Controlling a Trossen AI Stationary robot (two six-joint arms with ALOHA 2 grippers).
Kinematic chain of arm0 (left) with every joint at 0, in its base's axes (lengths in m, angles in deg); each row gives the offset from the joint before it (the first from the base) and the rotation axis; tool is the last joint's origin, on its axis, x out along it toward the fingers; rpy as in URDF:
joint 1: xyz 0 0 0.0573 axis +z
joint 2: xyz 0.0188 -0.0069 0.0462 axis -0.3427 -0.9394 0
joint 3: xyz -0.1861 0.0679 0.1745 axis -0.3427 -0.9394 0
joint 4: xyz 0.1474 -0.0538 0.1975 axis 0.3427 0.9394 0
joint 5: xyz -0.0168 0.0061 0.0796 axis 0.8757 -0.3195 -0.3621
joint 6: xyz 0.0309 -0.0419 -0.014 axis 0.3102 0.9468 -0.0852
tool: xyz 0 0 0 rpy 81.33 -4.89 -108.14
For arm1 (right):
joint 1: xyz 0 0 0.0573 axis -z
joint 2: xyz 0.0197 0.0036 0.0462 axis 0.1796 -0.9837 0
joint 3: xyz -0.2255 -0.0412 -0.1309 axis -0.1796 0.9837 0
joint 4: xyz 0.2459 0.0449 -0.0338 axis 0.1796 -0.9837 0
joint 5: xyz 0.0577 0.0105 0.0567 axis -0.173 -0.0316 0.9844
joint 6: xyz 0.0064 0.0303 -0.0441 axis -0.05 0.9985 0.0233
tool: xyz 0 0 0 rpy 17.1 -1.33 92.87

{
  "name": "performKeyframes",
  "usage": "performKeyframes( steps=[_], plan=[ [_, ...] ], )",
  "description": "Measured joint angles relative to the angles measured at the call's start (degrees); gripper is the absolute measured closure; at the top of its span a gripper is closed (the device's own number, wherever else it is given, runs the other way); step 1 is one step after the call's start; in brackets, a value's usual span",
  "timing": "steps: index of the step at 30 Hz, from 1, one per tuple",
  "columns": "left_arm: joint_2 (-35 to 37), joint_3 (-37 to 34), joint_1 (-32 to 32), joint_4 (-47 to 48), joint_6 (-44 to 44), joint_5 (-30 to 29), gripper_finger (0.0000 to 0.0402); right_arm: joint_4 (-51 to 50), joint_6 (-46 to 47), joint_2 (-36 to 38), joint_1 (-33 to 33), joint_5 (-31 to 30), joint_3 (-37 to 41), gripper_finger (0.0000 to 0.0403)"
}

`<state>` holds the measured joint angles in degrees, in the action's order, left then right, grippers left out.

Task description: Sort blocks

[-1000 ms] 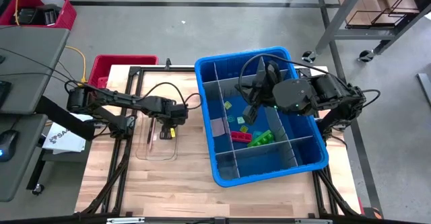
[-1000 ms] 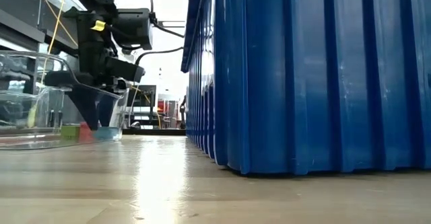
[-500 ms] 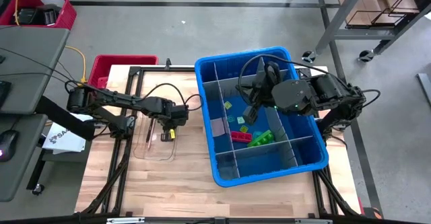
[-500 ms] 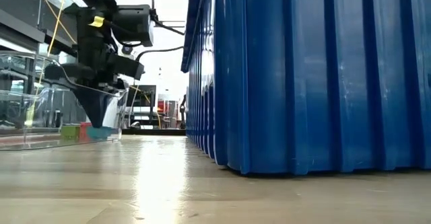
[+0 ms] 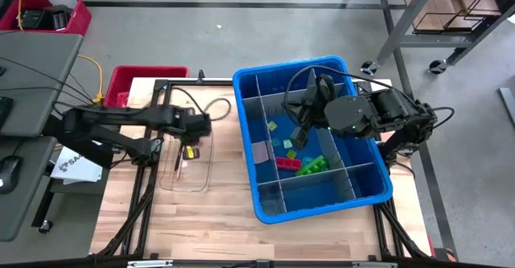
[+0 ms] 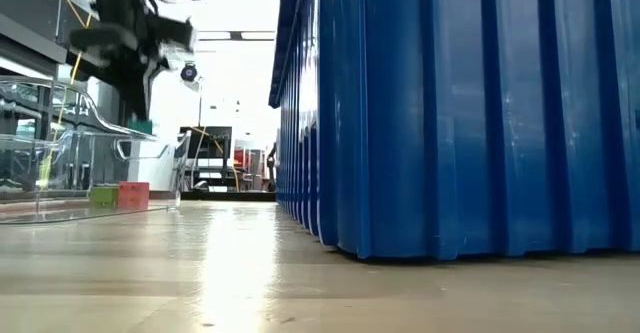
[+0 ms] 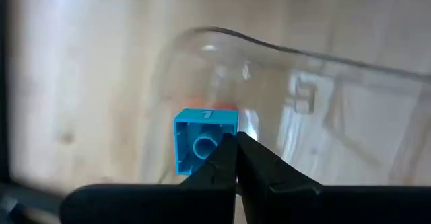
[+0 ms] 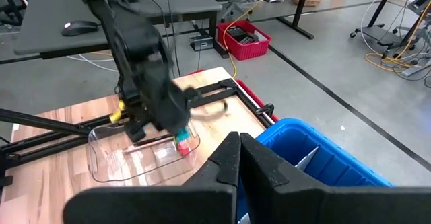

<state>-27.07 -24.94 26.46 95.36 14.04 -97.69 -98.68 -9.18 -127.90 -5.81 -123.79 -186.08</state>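
Left hand (image 5: 190, 144) hangs over the clear tray (image 5: 197, 183), fingers closed on a small blue block (image 7: 204, 140), held in its tips above the tray floor. Right hand (image 5: 300, 137) sits over the blue bin (image 5: 249, 79), fingers pressed together and empty, high above the loose blocks (image 5: 288, 162) in the bin's middle compartment.

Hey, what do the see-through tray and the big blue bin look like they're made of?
The clear tray looks like thin glossy transparent plastic: the wooden table shows through it and its rim glints. The blue bin looks like moulded opaque plastic, semi-glossy, with ribbed walls in the low view.
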Motion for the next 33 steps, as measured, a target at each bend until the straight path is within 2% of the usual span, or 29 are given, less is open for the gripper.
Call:
performKeyframes(
  steps=[3, 5, 7, 11, 17, 21, 24, 28, 33],
  plan=[
    [4.3, 2.5, 0.0, -0.8, 7.6, -2.7, 0.0401, 0.0, 0.0, 0.1, 0.0, 0.0, 0.0, 0.0403],
    [6.0, 4.3, -0.1, -5.6, 11.4, -2.7, 0.0401, 0.0, -0.1, 0.1, 0.0, 0.0, 0.0, 0.0403],
    [5.4, 6.4, -0.6, -10.7, 11.3, -2.2, 0.0401, 0.0, -0.4, 0.1, 0.0, 0.0, 0.0, 0.0403],
    [-2.6, 12.7, -2.3, -19.4, 8.7, -2.0, 0.0401, 0.0, -0.4, 0.1, 0.0, -0.2, 0.0, 0.0403],
    [-19.4, 29.0, -4.6, -33.6, -0.2, -0.8, 0.0401, 1.7, -0.4, 0.2, 0.0, -0.3, 0.0, 0.0403],
    [-27.2, 38.6, -4.8, -35.4, -6.2, 3.2, 0.0401, 1.8, 0.0, 0.3, 0.0, 0.2, 0.0, 0.0403],
    [-31.8, 41.8, -4.3, -34.8, -7.4, 3.4, 0.0397, 1.8, 0.0, 0.3, 0.0, 0.5, 0.0, 0.0403],
    [-36.0, 44.0, -3.1, -33.4, -1.4, 6.0, 0.0362, 1.8, 0.0, 0.3, 0.0, 0.6, 0.0, 0.0403],
    [-36.6, 44.2, -2.6, -33.1, 3.7, 8.0, 0.0289, 1.8, -0.3, 0.3, 0.0, 0.9, 0.0, 0.0403]
  ],
)
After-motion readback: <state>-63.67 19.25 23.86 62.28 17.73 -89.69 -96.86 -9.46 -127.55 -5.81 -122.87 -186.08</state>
